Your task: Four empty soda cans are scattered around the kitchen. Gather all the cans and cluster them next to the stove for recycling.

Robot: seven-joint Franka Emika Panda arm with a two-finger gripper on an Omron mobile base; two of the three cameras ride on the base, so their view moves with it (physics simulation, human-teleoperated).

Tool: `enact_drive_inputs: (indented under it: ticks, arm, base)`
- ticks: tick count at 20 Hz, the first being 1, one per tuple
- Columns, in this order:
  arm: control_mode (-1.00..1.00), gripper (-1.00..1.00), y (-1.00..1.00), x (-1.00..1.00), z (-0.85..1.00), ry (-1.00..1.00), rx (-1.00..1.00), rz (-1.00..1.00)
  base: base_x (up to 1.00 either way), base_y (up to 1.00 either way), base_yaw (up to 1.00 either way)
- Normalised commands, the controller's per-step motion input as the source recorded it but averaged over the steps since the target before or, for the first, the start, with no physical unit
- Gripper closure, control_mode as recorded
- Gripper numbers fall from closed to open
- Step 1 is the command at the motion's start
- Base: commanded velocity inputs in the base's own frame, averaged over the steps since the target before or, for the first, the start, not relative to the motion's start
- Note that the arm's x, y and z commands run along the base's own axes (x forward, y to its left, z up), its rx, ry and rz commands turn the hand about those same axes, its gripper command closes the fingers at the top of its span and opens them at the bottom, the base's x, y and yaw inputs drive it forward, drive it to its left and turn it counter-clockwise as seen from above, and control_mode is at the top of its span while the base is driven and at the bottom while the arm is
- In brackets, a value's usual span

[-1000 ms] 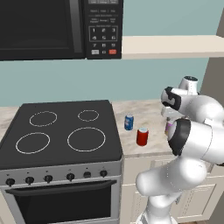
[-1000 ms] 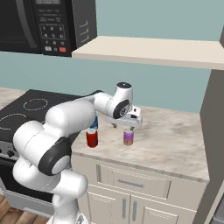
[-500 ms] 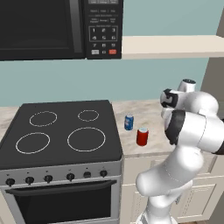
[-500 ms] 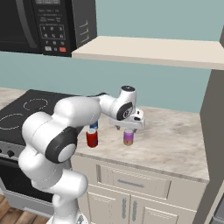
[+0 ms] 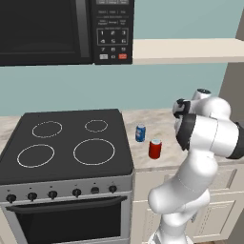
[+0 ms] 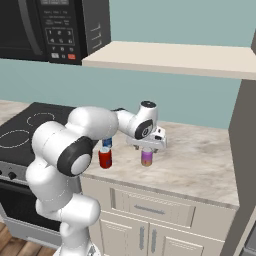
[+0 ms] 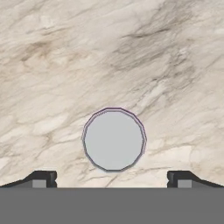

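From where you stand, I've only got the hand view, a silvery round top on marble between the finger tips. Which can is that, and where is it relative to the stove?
Observer: It's the purple-pink can, standing upright on the counter, with the open gripper directly above it.
Operator: How far from the stove?
Observer: Apart from it. The red can and the blue can both stand between it and the stove.
Operator: Are those two already by the stove?
Observer: Yes, both on the counter just beyond the cooktop's right edge, the blue one farther back, the red one nearer the counter's front edge.
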Motion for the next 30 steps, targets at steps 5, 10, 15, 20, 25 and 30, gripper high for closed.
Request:
enact_drive_inputs:
  ticks: [5, 10, 15, 20, 25, 30]
  arm:
    - [-1.00, -1.00, 0.00, 0.12, -0.11, 0.00, 0.00, 0.00]
    - [-1.00, -1.00, -0.01, 0.08, -0.10, 0.00, 0.00, 0.00]
    - [-1.00, -1.00, 0.00, 0.06, -0.14, 0.00, 0.00, 0.00]
    - [-1.00, -1.00, -0.01, 0.08, -0.11, 0.00, 0.00, 0.00]
    - [-1.00, -1.00, 0.00, 0.05, -0.09, 0.00, 0.00, 0.00]
    - [-1.00, 1.00, 0.00, 0.00, -0.10, 0.00, 0.00, 0.00]
  base:
    - [0.00, 0.00, 0.00]
    - [0.00, 0.00, 0.00]
    - [0.00, 0.00, 0.00]
    - [0.00, 0.00, 0.00]
    - [0.00, 0.00, 0.00]
    - [0.00, 0.00, 0.00]
